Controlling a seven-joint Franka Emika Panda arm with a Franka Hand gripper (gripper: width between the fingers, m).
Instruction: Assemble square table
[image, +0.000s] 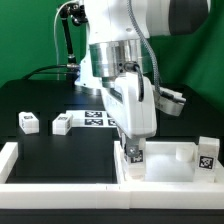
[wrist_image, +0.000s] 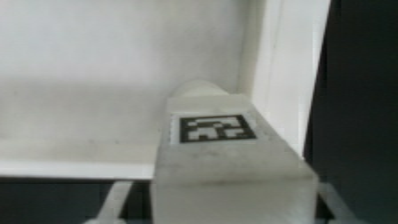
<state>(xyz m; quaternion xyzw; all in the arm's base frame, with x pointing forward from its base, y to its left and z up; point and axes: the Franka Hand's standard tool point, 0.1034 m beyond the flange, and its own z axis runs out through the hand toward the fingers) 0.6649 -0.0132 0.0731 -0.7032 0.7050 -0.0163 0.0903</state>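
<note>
tabletop (image: 168, 162): white square tray with a raised rim, flat on the desk (image: 60, 150), at the exterior view's right
corner leg (image: 134, 156): upright at the tray's left corner, tag facing the camera
second leg (image: 207, 154): upright at the tray's right side, tagged
first loose leg (image: 27, 122): small white tagged block on the desk, far left
second loose leg (image: 62, 125): near the first, well apart from the tray

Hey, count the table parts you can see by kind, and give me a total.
Legs: 4 (loose leg, loose leg, held leg, standing leg)
Table top: 1
Total: 5
</note>
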